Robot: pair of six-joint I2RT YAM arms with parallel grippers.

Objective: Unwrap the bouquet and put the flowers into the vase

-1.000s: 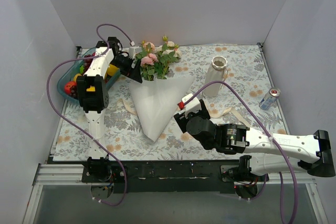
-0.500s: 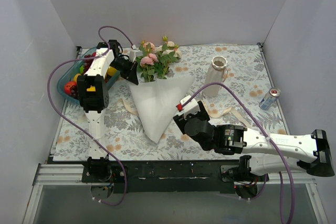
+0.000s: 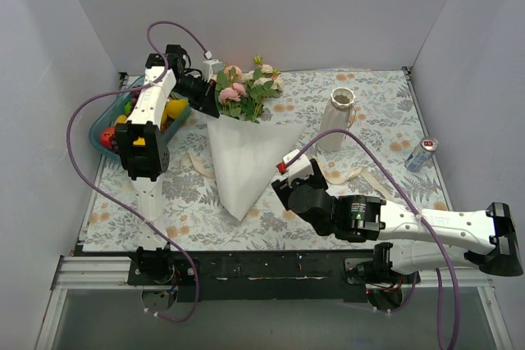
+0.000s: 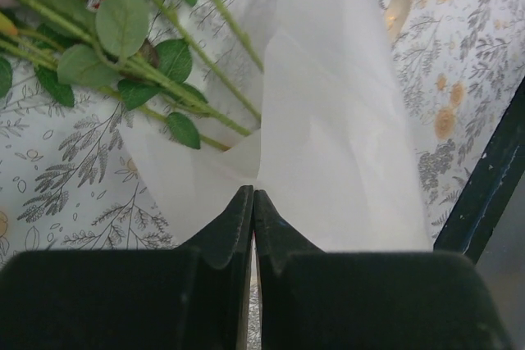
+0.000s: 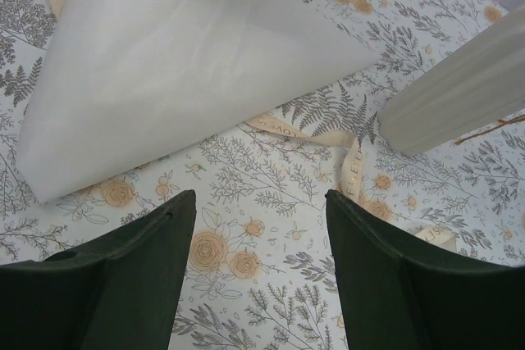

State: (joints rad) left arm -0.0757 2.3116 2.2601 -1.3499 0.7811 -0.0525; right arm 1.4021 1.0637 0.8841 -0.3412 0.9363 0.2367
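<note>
The bouquet's white paper cone [image 3: 244, 157] lies unfolded on the tablecloth, tip toward the arms. The flowers [image 3: 242, 92], pink and cream roses with green leaves, lie at its wide far end. My left gripper [image 3: 210, 93] is shut on the paper's far left edge beside the stems; in the left wrist view its closed tips [image 4: 253, 193] pinch the paper [image 4: 328, 137] below the green stems [image 4: 164, 79]. My right gripper [image 3: 289, 176] hovers open over the cloth just right of the cone, nothing between its fingers [image 5: 261, 194]. The white ribbed vase [image 3: 337, 120] stands upright further right.
A cream ribbon [image 3: 354, 174] lies loose on the cloth near the vase, another piece [image 3: 197, 166] left of the cone. A blue tray [image 3: 105, 151] of fruit sits at the far left under the left arm. A silver can [image 3: 421, 154] stands at the right edge.
My left gripper has shut on the paper's edge and drawn it up and back, so the cone's left side has pulled in. The right gripper has hardly moved and stays open.
</note>
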